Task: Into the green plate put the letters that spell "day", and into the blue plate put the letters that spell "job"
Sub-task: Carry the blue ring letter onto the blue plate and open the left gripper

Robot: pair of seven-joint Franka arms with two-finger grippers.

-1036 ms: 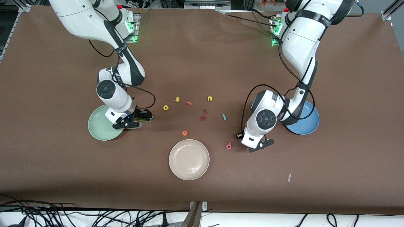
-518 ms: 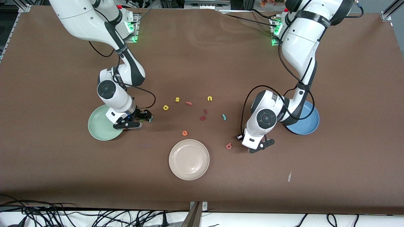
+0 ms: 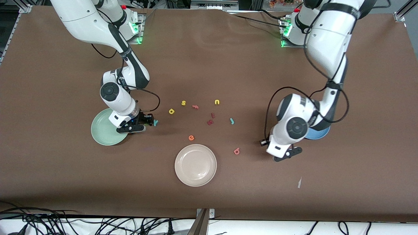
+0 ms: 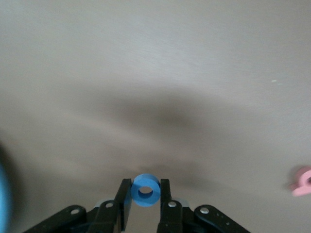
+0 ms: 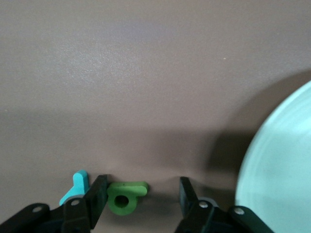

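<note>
Left end effector (image 4: 146, 201) shifted toward blue plate (image 3: 318, 133) clamping blue ring o (image 4: 146, 190), right end effector (image 5: 141, 194) parted around green d (image 5: 124, 195).

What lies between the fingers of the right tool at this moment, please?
The dark green d lies on the table between the right tool's open fingers, beside one and clear of the other; the right wrist view shows it.
</note>
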